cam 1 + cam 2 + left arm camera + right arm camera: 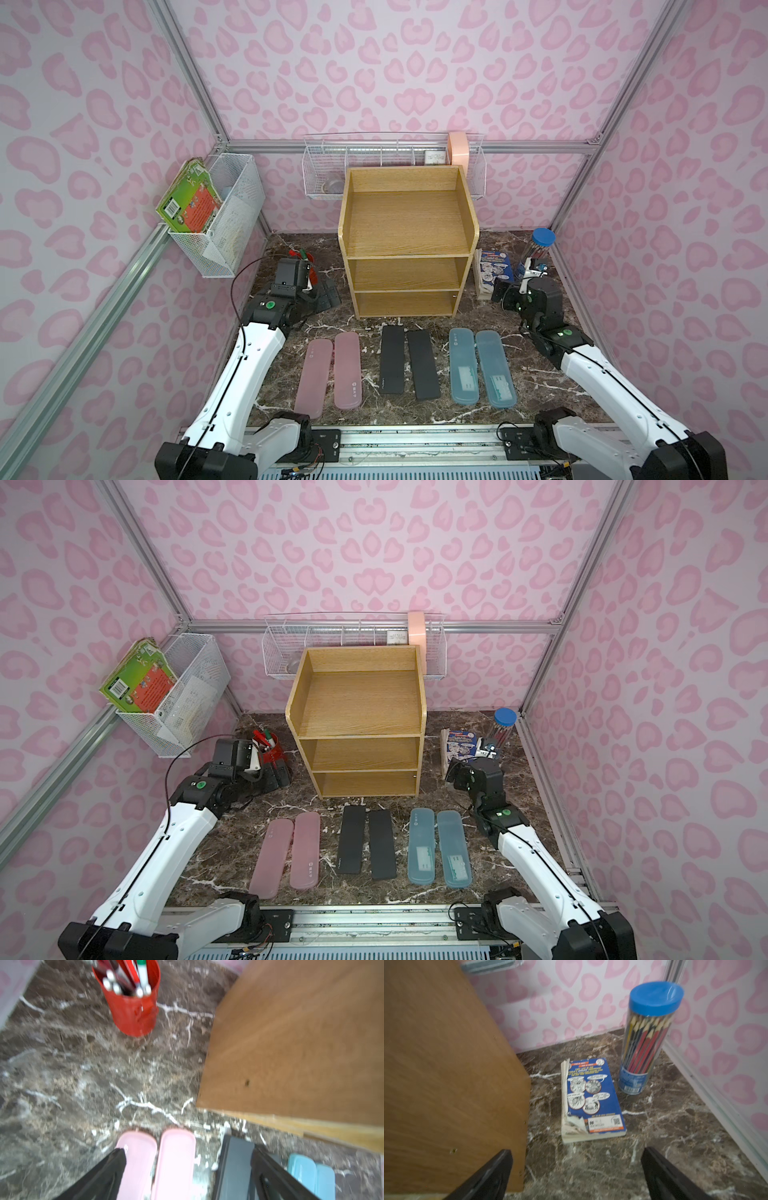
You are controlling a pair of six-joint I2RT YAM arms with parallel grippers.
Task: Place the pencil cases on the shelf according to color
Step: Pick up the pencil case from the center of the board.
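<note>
Six pencil cases lie side by side on the marble table in front of the shelf (405, 220): two pink (314, 376) (348, 370), two black (392, 359) (423, 365), two light blue (464, 365) (495, 368). All three tiers of the wooden shelf are bare. My left gripper (188, 1157) hovers left of the shelf, open and holding nothing; the far ends of the pink cases (158, 1157) show below it. My right gripper (577, 1157) hangs open and unladen to the right of the shelf, over bare marble.
A red pen cup (133, 1001) stands left of the shelf near my left gripper. A worn blue book (591, 1097) and a blue-lidded pencil tube (645, 1039) sit right of it. White wire baskets (224, 216) (390, 166) hang on the walls.
</note>
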